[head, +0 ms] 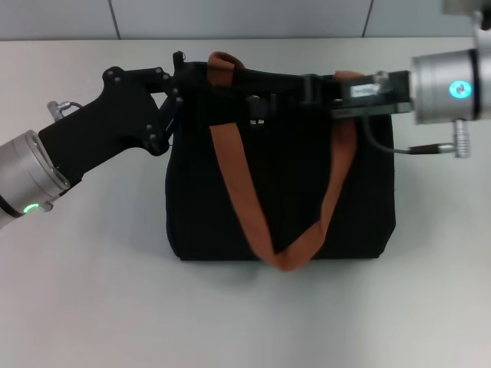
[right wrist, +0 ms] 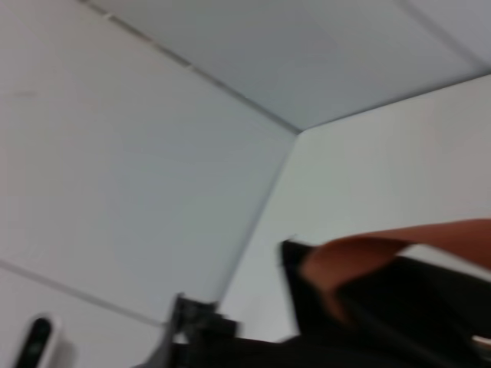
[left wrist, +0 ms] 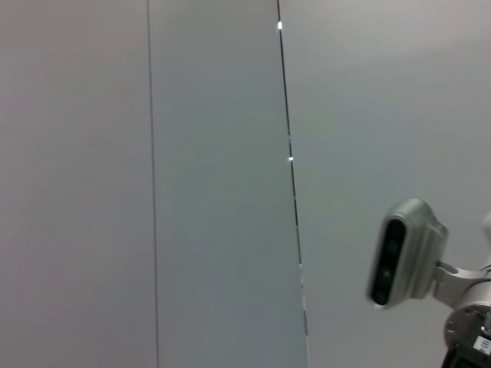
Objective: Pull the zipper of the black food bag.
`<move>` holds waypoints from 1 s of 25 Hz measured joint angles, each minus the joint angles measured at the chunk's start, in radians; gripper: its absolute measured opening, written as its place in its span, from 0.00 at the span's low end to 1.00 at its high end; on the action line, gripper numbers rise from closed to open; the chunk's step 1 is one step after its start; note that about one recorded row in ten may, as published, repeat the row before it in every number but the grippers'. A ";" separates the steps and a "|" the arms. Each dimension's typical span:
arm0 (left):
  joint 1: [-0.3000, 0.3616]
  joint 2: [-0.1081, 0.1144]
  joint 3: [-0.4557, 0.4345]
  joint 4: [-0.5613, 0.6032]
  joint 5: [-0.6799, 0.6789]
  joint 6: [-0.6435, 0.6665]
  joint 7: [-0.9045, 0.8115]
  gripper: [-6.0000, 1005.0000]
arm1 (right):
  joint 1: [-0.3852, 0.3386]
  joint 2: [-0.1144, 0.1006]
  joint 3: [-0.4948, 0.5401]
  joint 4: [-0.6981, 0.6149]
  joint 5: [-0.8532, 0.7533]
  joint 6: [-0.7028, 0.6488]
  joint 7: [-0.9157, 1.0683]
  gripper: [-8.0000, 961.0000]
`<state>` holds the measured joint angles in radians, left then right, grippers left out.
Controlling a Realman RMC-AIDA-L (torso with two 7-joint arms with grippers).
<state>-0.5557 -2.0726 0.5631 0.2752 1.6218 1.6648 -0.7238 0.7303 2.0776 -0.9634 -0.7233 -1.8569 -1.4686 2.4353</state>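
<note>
- Centrally on the white table (head: 84,307) stands the black food bag (head: 284,207), its orange handles (head: 238,192) draped down the front.
- Left gripper (head: 178,80) sits at the bag's top left corner; its grip cannot be told.
- Right gripper (head: 311,90) lies along the top right edge, fingers hidden.
- Zipper (head: 257,116): a small silvery glint near the top seam, between the grippers.

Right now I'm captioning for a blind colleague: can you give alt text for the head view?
A black food bag with orange handles stands on a white table. The left end effector reaches its top left corner, and the right end effector reaches the top from the right.
</note>
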 joint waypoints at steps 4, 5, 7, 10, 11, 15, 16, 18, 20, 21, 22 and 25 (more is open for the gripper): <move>0.005 0.002 0.000 0.003 -0.014 -0.003 0.000 0.08 | -0.144 0.000 0.009 -0.226 -0.046 -0.023 0.111 0.01; 0.006 0.003 0.000 0.004 -0.018 -0.004 0.000 0.08 | -0.144 0.000 0.009 -0.226 -0.046 -0.023 0.111 0.01; 0.008 0.003 -0.001 0.006 -0.020 -0.008 0.000 0.08 | -0.223 -0.002 0.029 -0.337 -0.049 -0.045 0.148 0.01; 0.008 0.003 -0.002 0.007 -0.022 -0.013 0.000 0.09 | -0.262 -0.003 0.082 -0.380 -0.050 -0.088 0.158 0.01; 0.008 0.003 -0.002 0.007 -0.022 -0.013 0.000 0.09 | -0.262 -0.003 0.082 -0.380 -0.050 -0.088 0.158 0.01; 0.006 0.003 -0.002 0.006 -0.023 -0.016 -0.001 0.09 | -0.286 0.001 0.146 -0.381 -0.007 -0.158 0.113 0.01; 0.006 0.003 -0.001 0.006 -0.023 -0.017 -0.001 0.09 | -0.294 0.001 0.155 -0.376 0.027 -0.169 0.084 0.01; 0.006 0.003 0.002 0.003 -0.024 -0.018 -0.002 0.09 | -0.315 0.001 0.164 -0.351 0.108 -0.187 0.006 0.02; 0.006 0.003 0.005 0.002 -0.024 -0.022 -0.005 0.09 | -0.335 -0.003 0.168 -0.300 0.220 -0.212 -0.117 0.02; 0.005 0.003 0.006 0.001 -0.024 -0.023 -0.008 0.09 | -0.340 -0.009 0.169 -0.264 0.277 -0.235 -0.185 0.02; 0.005 0.003 0.007 0.001 -0.022 -0.024 -0.015 0.09 | -0.342 -0.024 0.170 -0.192 0.370 -0.299 -0.316 0.03; 0.003 0.003 0.009 0.003 -0.018 -0.031 -0.056 0.09 | -0.320 -0.047 0.170 -0.069 0.427 -0.441 -0.515 0.14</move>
<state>-0.5531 -2.0693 0.5723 0.2784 1.6041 1.6336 -0.7800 0.4105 2.0311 -0.7932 -0.7926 -1.4296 -1.9096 1.9206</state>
